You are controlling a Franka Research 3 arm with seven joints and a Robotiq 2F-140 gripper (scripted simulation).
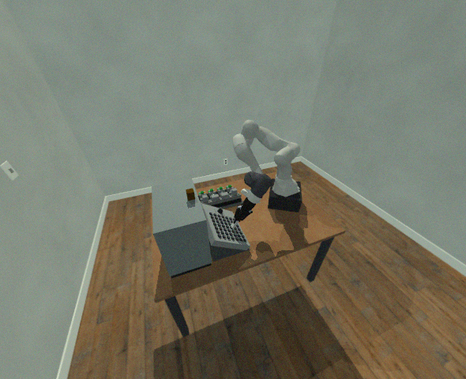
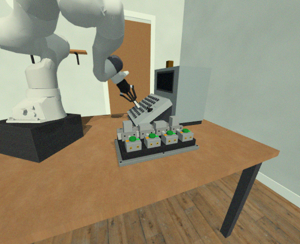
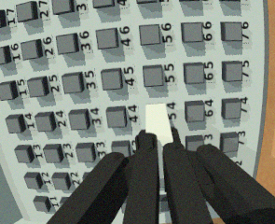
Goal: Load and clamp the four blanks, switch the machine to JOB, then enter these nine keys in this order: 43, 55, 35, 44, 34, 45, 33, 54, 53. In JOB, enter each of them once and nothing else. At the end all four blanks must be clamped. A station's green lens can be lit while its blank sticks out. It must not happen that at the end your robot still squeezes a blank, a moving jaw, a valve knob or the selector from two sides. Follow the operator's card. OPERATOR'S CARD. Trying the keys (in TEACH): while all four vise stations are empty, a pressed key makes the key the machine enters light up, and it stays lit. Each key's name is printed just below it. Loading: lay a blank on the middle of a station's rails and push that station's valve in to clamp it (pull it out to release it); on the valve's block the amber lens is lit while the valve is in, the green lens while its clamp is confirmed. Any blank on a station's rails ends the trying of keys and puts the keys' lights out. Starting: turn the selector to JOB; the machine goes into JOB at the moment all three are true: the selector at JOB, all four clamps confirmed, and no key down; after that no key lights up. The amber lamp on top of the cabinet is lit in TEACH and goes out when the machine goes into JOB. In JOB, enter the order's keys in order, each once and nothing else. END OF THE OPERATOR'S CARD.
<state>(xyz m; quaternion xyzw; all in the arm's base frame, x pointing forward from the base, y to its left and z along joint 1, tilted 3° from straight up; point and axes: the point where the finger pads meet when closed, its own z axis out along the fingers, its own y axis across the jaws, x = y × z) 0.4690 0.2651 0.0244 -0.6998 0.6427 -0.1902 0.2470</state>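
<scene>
My gripper [image 1: 234, 223] [image 2: 137, 104] [image 3: 156, 119] is shut, its pale tip over key 54 on the sloped key panel [image 1: 230, 245] [image 2: 159, 111] [image 3: 258, 95]. The tip hides key 54; contact is unclear. Key 55 [image 3: 153, 76], key 44 [image 3: 116, 117], key 45 [image 3: 112, 79], key 35 [image 3: 73, 82] and key 34 [image 3: 79, 119] are unlit. Fingers hide key 53 and part of key 43. The black selector [image 1: 219, 211] [image 2: 149, 109] has an unreadable setting. The vise bank [image 2: 155, 156] carries grey blocks and green valve knobs; amber and green lenses look lit. Blank seating is unclear.
The grey cabinet [image 1: 184, 249] [image 2: 192, 94] stands behind the key panel. Its amber lamp [image 1: 189, 194] [image 2: 169, 63] looks dark. The vise bank stands beside the panel on the wooden table [image 1: 265, 220] [image 2: 92, 189]. The arm's black base block [image 2: 16, 142] is across the table.
</scene>
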